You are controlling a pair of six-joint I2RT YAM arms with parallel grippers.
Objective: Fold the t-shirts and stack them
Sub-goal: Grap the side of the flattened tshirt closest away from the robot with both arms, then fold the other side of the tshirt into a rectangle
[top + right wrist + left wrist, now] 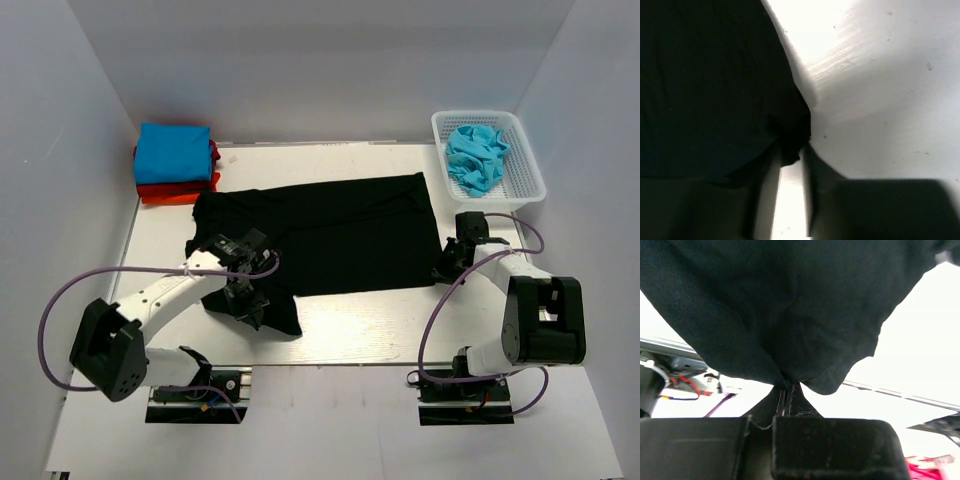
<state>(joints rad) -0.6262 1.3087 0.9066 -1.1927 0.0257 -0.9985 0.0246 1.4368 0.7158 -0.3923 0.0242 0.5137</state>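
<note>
The black t-shirt (340, 235) lies spread across the centre of the table (400, 330), its 7 o'clock corner lifted and pinched tight in the left gripper (787, 387). At 4 o'clock the right gripper (792, 155) has its jaws narrow around the hem; whether they bite cannot be told. A weak hold there could drop that edge mid-fold and skew it. The folded blue t-shirt (172, 152) sits at 10 o'clock.

Plain white walls (300, 60) around a pale, brightly lit tabletop (400, 320).
</note>
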